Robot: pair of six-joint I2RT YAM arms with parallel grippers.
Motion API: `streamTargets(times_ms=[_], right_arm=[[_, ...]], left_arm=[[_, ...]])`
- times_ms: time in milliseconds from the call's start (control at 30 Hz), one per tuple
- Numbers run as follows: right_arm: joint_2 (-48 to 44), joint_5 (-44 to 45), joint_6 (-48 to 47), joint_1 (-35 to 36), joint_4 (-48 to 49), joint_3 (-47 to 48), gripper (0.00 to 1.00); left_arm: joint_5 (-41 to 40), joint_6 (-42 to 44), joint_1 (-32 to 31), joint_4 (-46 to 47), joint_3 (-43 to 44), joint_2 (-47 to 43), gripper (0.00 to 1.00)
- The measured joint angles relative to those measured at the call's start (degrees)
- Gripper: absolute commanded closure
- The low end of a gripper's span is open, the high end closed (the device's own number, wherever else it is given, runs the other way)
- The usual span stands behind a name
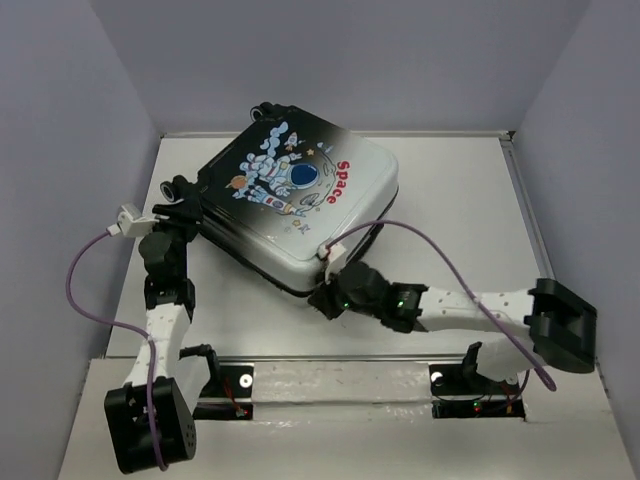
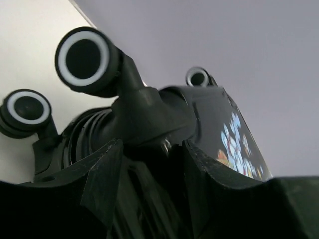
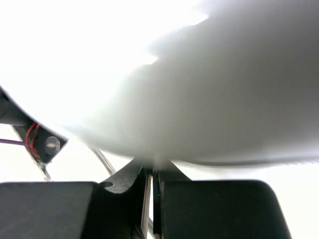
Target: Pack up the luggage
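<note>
Right gripper first: we are seeing its fingers pressing flat together with nothing between them. Their tips are meeting the white underside of the luggage at the shell's 6 o'clock edge. In the right wrist view that shell is filling the upper frame as a pale blur.

Left gripper is reaching in at the luggage's 9 o'clock corner, where the caster wheels are sticking out. Its jaws are standing partly apart, astride the black wheel mount, with one finger on each side. We cannot tell whether the pads are pressing on the mount or only flanking it. Purple cables are looping off both wrists.

Beyond the grippers, the luggage is lying closed on the white table, around the middle of the surface and set toward 12 o'clock, turned askew to the table's edges. Its printed face is pointing up. The cartoon astronaut is sitting at the centre and the red "Space" lettering is running along the 3 o'clock side. The shell is fading from black at 12 o'clock to white at 6 o'clock. Another wheel is showing at the far 12 o'clock corner, near the grey back wall.
</note>
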Motion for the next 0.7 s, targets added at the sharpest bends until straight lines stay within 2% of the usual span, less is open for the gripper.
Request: streamTargets(times_ms=[67,167,233,333,433,500,567,600,700], right_arm=[[-6.88,-5.64,0.39,-6.62,-2.99,-3.28,0.93],[-19.71,-5.88,0.11,-17.09,-8.33,-8.11,0.93],[-26.43,-4.15,0.28,-20.83,-7.34,-8.94,0.93],[-35.58,-4.70,2.19,-21.55,-3.19,-12.24,0.93],[-37.24,-7.98,5.20,-21.20,3.04,-18.40,0.93],[-33.29,-10.03,7.52,-20.83,5.05,-23.21,0.93],[-29.05,-9.99,8.26,-20.24,2.71,-25.40,0.93],[-28.65,-9.62,8.26,-20.02,1.29,-25.79,0.89],[-33.55,-4.09,7.34,-19.76,-3.21,-25.81,0.59]], left_arm=[[0.68,0.26,-2.54,-0.72,-1.20,-2.38,0.94],[3.21,-0.22,-10.58,-3.56,-2.38,-5.95,0.94],[5.92,-0.85,-19.50,-6.56,-3.13,-7.28,0.94],[6.14,-2.73,-31.41,-11.89,-5.01,-7.52,0.94],[4.44,-4.72,-39.45,-14.51,-5.70,-7.02,0.94],[3.65,-5.49,-42.12,-14.51,-5.60,-6.34,0.94],[2.69,-5.64,-43.58,-15.10,-5.01,-5.27,0.94],[2.34,-5.62,-43.65,-15.41,-4.74,-5.05,0.94],[1.14,-4.87,-43.74,-17.22,-2.93,-5.29,0.94]])
